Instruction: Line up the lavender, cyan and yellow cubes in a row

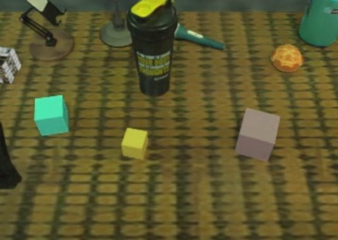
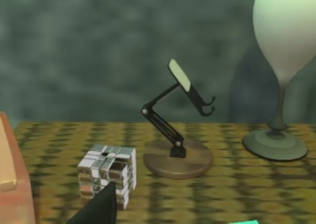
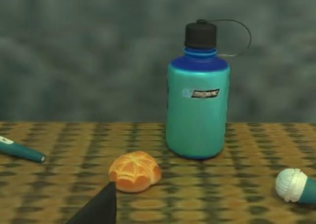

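Across the middle of the table (image 1: 174, 208) the three cubes lay loosely spread, not yet aligned: the cyan cube (image 1: 51, 115) at the left, the yellow cube (image 1: 134, 142) just left of centre and slightly nearer the front edge, the lavender cube (image 1: 257, 134) well apart at the right. A dark piece of the left arm (image 1: 6, 166) showed at the left edge, closest to the cyan cube; the right arm was out of the top view. Neither arm's jaws could be read as open or closed.

Pretty dim, flat lighting all round, everything slightly soft, only faint shadows on the surface (image 1: 185, 197).
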`<state>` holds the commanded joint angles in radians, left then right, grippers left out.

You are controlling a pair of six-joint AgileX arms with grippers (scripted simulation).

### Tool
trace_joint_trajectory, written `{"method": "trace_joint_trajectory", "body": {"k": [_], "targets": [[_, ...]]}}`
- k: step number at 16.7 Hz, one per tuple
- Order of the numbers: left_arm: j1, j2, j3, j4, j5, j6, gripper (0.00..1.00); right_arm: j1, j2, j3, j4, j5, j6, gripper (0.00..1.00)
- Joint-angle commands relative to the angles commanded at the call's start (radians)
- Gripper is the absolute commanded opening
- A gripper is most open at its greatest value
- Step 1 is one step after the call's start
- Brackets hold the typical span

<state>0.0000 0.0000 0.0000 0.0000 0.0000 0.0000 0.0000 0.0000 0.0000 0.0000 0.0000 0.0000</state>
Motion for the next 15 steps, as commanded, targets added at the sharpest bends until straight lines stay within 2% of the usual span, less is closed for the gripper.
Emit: {"method": "trace_joint_trajectory", "body": {"k": [4,7,11,15], "targets": [[-0.012,0.031,0.030,-0.021,0.002,-0.006,1.00,0.000,0.000,0.000,0.000,0.000,0.000,1.00],[-0.052,0.157,0.151,-0.100,0.003,-0.029,1.00,0.000,0.000,0.000,0.000,0.000,0.000,1.00],[-0.134,0.474,0.415,-0.272,0.002,-0.077,1.00,0.000,0.000,0.000,0.000,0.000,0.000,1.00],[-0.234,0.924,0.731,-0.488,0.000,-0.134,1.00,0.000,0.000,0.000,0.000,0.000,0.000,1.00]]}}
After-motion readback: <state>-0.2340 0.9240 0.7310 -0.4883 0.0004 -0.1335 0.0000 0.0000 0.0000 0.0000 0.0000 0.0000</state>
